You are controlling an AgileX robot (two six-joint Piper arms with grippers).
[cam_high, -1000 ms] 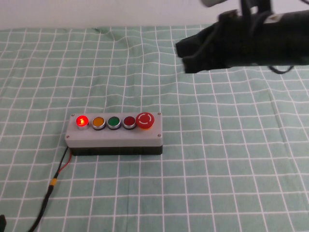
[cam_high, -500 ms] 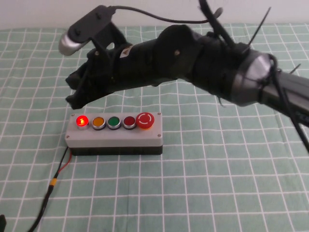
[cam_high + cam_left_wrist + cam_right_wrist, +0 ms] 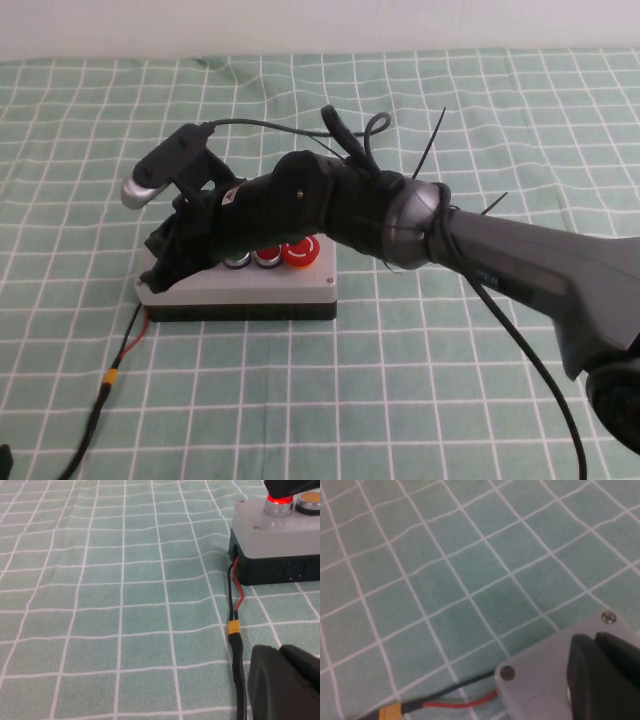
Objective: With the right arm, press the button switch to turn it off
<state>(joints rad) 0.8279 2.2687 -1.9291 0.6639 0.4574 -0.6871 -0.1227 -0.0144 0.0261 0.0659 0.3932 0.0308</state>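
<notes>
The button switch (image 3: 285, 285) is a grey box on a black base, lying on the green checked cloth. My right gripper (image 3: 163, 262) is shut, and its tip rests on the box's left end, covering the red and orange buttons. The green, dark-red and mushroom (image 3: 300, 251) buttons still show. In the left wrist view the box (image 3: 272, 537) has its leftmost red button (image 3: 279, 501) glowing right under the black tip of my right gripper (image 3: 292, 485). The right wrist view shows my shut right gripper (image 3: 592, 642) on the box's grey top (image 3: 540, 680). My left gripper (image 3: 277, 652) is shut and empty, low by the cable.
The black cable (image 3: 105, 385) with red wire and an orange connector (image 3: 233, 628) runs from the box's left end toward the front left. My right arm (image 3: 520, 260) spans the table from the right, above the box. A white wall borders the far edge.
My right arm swung in from the far right, across and down, until its gripper tip came onto the left end of the box. The box has not moved.
</notes>
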